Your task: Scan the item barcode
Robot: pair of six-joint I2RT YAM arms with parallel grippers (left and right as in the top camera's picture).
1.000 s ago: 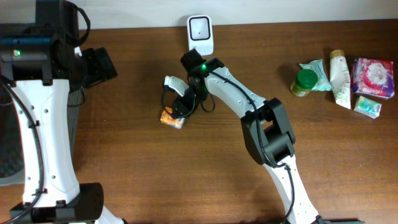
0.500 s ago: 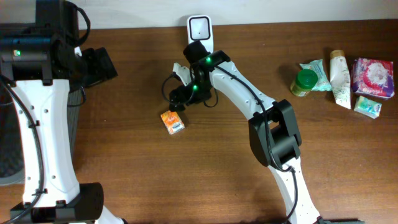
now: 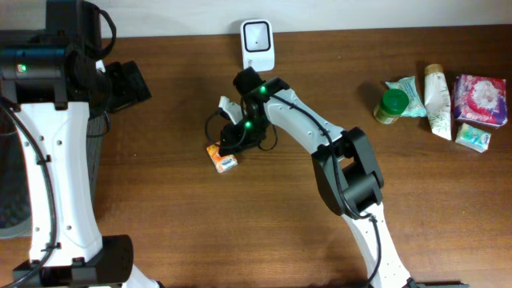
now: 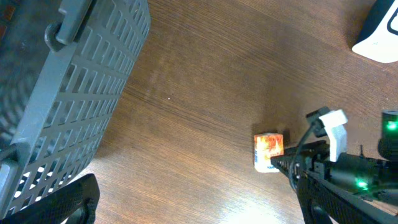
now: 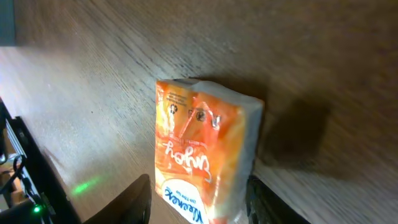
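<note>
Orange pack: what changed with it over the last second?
The right gripper let the orange pack go, drew back toward the scanner, then came down again with a finger on either side of it. The pack lies on the table almost where it was; the scanner has not moved.

Right wrist: orange packet (image 5: 202, 162) runs off the bottom edge; only the fingertips of my right end effector (image 5: 199, 205) show, so I can't tell whether they press it | Overhead: packet half covered by that end effector | Left wrist: basket (image 4: 81, 93) and scanner (image 4: 382, 31) cropped
</note>
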